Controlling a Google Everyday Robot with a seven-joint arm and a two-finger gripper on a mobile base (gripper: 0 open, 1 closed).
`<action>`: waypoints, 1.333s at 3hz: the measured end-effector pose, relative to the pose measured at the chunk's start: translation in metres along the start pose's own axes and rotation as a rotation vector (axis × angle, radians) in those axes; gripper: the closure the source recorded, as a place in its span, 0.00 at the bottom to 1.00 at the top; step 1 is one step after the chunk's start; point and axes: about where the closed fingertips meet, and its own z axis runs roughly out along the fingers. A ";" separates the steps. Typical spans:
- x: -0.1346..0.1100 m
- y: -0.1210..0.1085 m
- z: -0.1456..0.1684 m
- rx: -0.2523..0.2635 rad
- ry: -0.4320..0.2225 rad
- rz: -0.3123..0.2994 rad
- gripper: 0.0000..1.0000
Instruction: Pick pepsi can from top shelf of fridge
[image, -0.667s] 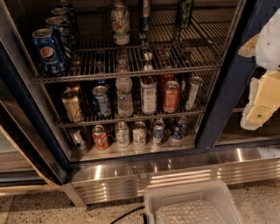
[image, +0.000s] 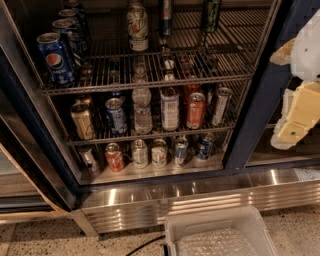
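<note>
The pepsi can stands upright at the front left of the top shelf of the fridge, with a row of further cans behind it. My gripper is at the right edge of the view, outside the fridge in front of the dark door frame. It is far to the right of the can and slightly lower. Its cream fingers stand apart, with nothing between them.
On the top shelf a pale bottle, a dark bottle and a green can stand further back. The two lower racks hold several cans and bottles. A clear plastic bin sits on the floor before the ribbed steel base.
</note>
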 end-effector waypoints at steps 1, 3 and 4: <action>-0.027 0.013 0.002 0.029 -0.055 -0.021 0.00; -0.057 0.024 -0.002 0.078 -0.096 -0.039 0.00; -0.070 0.028 0.002 0.079 -0.136 -0.043 0.00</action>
